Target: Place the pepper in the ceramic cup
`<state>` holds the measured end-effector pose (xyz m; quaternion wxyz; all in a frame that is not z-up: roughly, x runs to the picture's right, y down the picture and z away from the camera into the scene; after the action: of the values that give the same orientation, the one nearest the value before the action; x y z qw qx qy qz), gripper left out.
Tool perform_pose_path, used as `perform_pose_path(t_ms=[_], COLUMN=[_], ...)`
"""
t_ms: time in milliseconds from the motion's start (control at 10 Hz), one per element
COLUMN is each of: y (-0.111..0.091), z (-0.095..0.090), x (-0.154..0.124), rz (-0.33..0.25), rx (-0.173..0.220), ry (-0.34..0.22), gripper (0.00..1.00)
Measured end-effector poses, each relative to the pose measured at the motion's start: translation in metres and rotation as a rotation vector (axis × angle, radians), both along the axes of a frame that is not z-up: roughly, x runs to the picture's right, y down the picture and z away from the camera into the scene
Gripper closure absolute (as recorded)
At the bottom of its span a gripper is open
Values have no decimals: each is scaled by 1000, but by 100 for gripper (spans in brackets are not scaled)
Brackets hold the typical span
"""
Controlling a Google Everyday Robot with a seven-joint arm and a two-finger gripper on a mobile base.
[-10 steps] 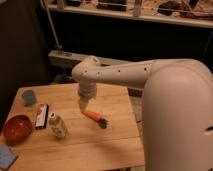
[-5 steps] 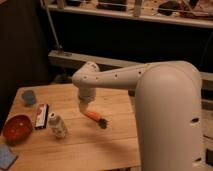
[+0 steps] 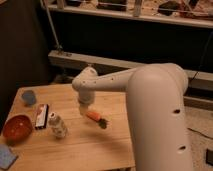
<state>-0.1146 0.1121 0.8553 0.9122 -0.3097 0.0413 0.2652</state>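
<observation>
Camera view: the thick white arm (image 3: 150, 95) reaches in from 3 o'clock, bends at the wrist and points the gripper (image 3: 84, 109) straight down over the middle of the table (image 3: 90, 150). Its fingers stand partly open, with nothing between them. The pepper (image 3: 94, 117) lies on the wood just at the gripper's 4 o'clock; whether they touch I cannot tell. The ceramic cup (image 3: 28, 96) sits well apart, at 9 o'clock.

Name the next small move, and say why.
Likely lower the gripper onto the pepper and close it: it hangs open just above the pepper's orange end, the pepper lies on the table, and the ceramic cup stands at the table's far corner.
</observation>
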Motion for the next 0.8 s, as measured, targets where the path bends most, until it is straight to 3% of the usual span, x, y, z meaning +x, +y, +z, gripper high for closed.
perform_pose_path(t_ms=[800], y=[21], z=[25], x=[-16], rz=[-43], rx=[-79], ry=[-37], gripper=[35])
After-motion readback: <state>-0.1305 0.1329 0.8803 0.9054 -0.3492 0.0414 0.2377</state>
